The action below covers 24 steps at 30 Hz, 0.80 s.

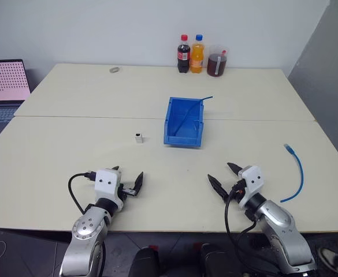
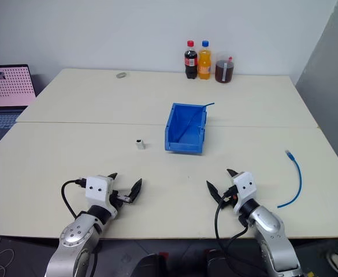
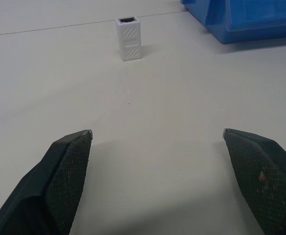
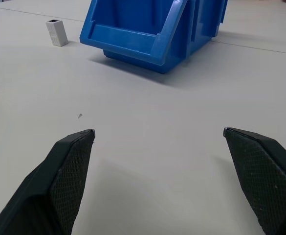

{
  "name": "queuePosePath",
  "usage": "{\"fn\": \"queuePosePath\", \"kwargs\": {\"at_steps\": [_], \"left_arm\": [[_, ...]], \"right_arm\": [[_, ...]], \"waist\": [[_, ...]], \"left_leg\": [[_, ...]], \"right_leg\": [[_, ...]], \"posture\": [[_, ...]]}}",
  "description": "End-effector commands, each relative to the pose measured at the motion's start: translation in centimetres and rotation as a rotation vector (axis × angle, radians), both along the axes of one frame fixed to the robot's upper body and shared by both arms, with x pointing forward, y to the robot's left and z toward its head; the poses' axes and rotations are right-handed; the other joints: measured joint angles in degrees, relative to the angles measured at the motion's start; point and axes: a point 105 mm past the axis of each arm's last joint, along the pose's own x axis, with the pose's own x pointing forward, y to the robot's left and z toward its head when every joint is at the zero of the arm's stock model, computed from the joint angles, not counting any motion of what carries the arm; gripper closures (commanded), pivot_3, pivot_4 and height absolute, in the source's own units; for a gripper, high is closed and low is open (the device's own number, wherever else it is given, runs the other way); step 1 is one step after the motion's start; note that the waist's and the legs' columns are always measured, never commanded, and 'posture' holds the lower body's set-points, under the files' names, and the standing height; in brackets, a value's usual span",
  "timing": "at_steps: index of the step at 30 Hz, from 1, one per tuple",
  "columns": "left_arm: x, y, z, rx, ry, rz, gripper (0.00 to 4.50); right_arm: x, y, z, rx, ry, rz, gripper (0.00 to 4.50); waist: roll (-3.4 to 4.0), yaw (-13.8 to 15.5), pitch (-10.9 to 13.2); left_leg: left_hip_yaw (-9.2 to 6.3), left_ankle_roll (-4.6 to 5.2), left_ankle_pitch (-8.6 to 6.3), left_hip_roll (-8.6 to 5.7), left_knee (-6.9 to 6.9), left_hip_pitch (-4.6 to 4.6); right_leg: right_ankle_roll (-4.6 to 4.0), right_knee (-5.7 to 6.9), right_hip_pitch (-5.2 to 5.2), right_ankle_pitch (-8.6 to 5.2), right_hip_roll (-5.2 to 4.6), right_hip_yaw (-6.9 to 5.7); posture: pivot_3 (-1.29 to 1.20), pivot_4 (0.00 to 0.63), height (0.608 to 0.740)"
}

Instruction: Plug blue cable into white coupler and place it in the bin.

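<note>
the blue cable (image 1: 296, 175) is a thin sky-blue cord lying in a gentle curve at the right of the head view, with a small clear plug at its upper end. the white coupler (image 1: 138, 137) is a tiny white block standing upright, its dark socket opening facing up, with hatched sides that show in the left wrist view (image 3: 129, 38). the bin (image 1: 184, 121) is a bright blue plastic tray near the middle of the frame, its low sloped front turned toward the bottom of the frame; a thin darker blue wire (image 1: 195, 109) leans inside it and pokes out over its upper right rim.

the left gripper (image 1: 129, 182) sits at the lower left with its black fingers spread wide and nothing between them; the coupler stands above it in the frame, well apart. the right gripper (image 1: 226, 176) sits at the lower right, likewise spread wide and holding nothing; the cable lies to its right, near but not touching, and the bin is above and to its left.

everything rests on a pale cream table (image 1: 99, 156) made of two tops joined along a seam. at the top of the frame, against a white wall, stand a cola bottle (image 1: 183, 54), an orange soda bottle (image 1: 197, 54) and a jug of dark liquid (image 1: 217, 62). a small ring (image 1: 114, 70) lies at the upper left of the table, and a laptop (image 1: 3, 86) with a pink screen sits at the left edge.
</note>
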Motion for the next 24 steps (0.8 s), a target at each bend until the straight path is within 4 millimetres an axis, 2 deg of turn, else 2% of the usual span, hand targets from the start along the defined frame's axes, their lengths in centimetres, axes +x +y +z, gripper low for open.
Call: {"fn": "queuePosePath", "kwargs": {"at_steps": [1,9,18,24], "left_arm": [[0.2,-0.7,1.5,-0.019,-0.063,-0.034,0.00],[0.1,-0.3,0.7,0.030,-0.040,-0.028,0.00],[-0.5,-0.5,0.9,-0.047,-0.048,-0.093,0.00],[-0.9,-1.0,1.5,-0.105,-0.049,-0.199,0.00]], "right_arm": [[0.2,0.0,0.8,0.006,-0.036,-0.004,0.02],[0.2,0.0,0.8,0.003,-0.034,-0.005,0.02],[0.2,0.1,0.7,-0.004,-0.035,0.001,0.02],[0.2,0.0,0.7,-0.005,-0.042,-0.013,0.02]], "waist": [[0.00,0.0,0.0],[0.00,0.0,0.0],[0.00,0.0,0.0],[0.00,0.0,0.0]], "left_leg": [[0.00,0.00,0.00,0.00,0.00,0.00],[0.00,0.00,0.00,0.00,0.00,0.00],[0.00,0.00,0.00,0.00,0.00,0.00],[0.00,0.00,0.00,0.00,0.00,0.00]], "right_leg": [[0.00,0.00,0.00,0.00,0.00,0.00],[0.00,0.01,0.00,0.00,0.00,0.00],[0.00,0.01,0.00,0.00,0.00,0.00],[0.00,0.01,0.00,0.00,0.00,-0.01]], "posture": [[0.00,0.150,0.740],[0.00,0.150,0.740],[0.00,0.150,0.740],[0.00,0.150,0.740]]}}
